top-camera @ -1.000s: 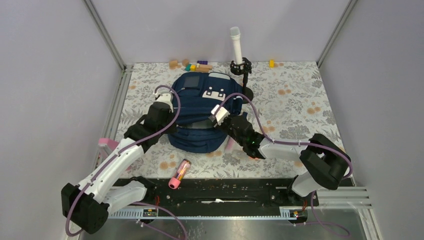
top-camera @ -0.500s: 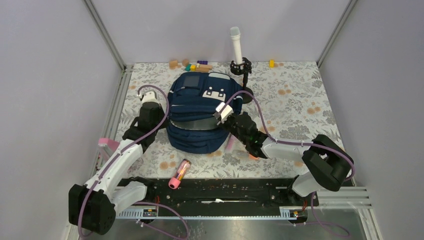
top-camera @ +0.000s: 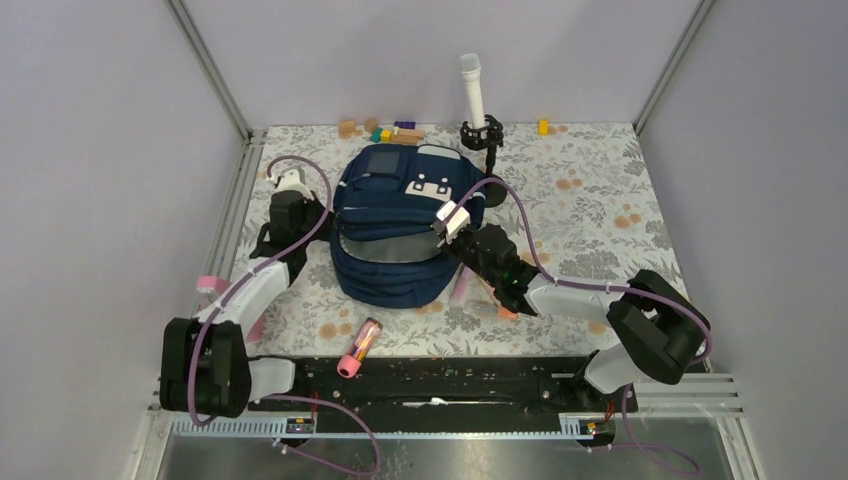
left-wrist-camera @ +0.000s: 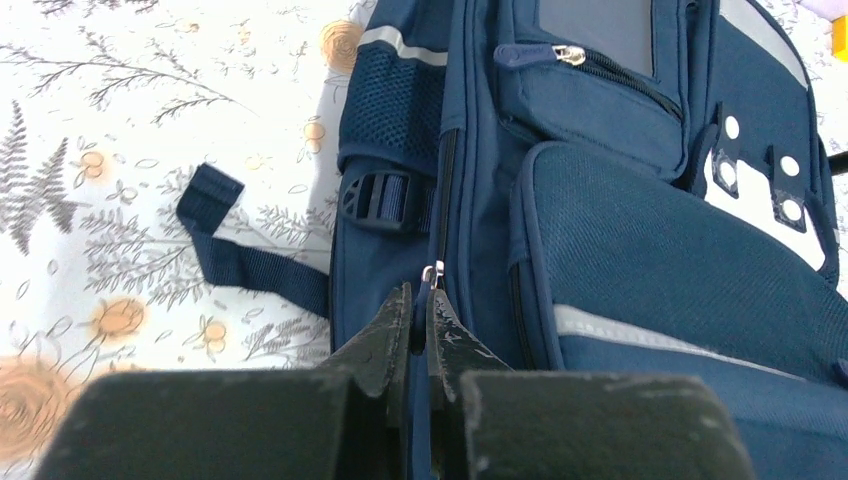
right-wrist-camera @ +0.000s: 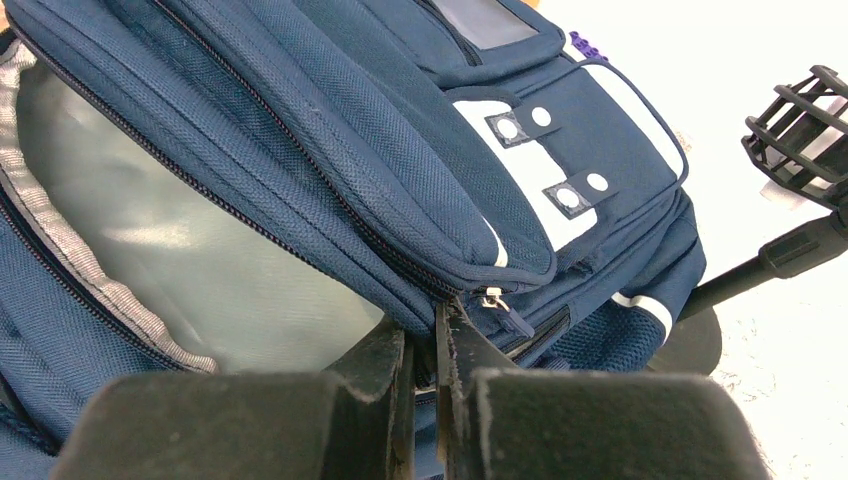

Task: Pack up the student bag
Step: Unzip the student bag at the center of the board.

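On the floral surface (top-camera: pixel 600 200), the navy woven-fabric student bag (top-camera: pixel 395 235) lies gaping, smooth grey lining (right-wrist-camera: pixel 180 250) showing, its depths hidden. At its left flank the left end effector (left-wrist-camera: pixel 420 310) is pinched shut on a zipper pull (left-wrist-camera: pixel 432 272). The right end effector (right-wrist-camera: pixel 425 335) is closed at the opposite zipper seam, and anything it holds is hidden.

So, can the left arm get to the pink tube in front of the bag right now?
Probably not yet: the left hand is shut on the zipper pull of the student bag. Nothing covers the pink tube.
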You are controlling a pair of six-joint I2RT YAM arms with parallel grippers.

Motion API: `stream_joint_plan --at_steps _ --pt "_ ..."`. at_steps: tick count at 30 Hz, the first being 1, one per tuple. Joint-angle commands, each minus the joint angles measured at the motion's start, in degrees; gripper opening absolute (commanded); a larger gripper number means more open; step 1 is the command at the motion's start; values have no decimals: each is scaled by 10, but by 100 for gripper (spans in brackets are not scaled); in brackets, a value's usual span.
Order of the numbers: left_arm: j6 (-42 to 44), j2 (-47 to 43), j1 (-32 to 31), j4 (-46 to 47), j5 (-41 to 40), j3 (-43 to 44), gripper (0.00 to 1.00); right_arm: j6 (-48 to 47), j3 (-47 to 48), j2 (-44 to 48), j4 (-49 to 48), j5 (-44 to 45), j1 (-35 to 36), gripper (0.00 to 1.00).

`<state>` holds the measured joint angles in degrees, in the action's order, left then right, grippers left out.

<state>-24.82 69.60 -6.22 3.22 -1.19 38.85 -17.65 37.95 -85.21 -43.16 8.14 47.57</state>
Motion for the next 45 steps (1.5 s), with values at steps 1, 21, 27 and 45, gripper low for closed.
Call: stream_joint_plan --at_steps 1,21,27,45 --pt "35 51 46 117 -15 26 0 31 -1 46 -53 2 -15 0" --pt "61 218 62 145 33 151 0 33 2 59 -30 -20 -15 0" --pt "56 272 62 76 50 223 0 35 6 62 -23 -22 -15 0" --pt "41 355 78 -21 97 354 28 40 19 74 1 -15 -15 0"
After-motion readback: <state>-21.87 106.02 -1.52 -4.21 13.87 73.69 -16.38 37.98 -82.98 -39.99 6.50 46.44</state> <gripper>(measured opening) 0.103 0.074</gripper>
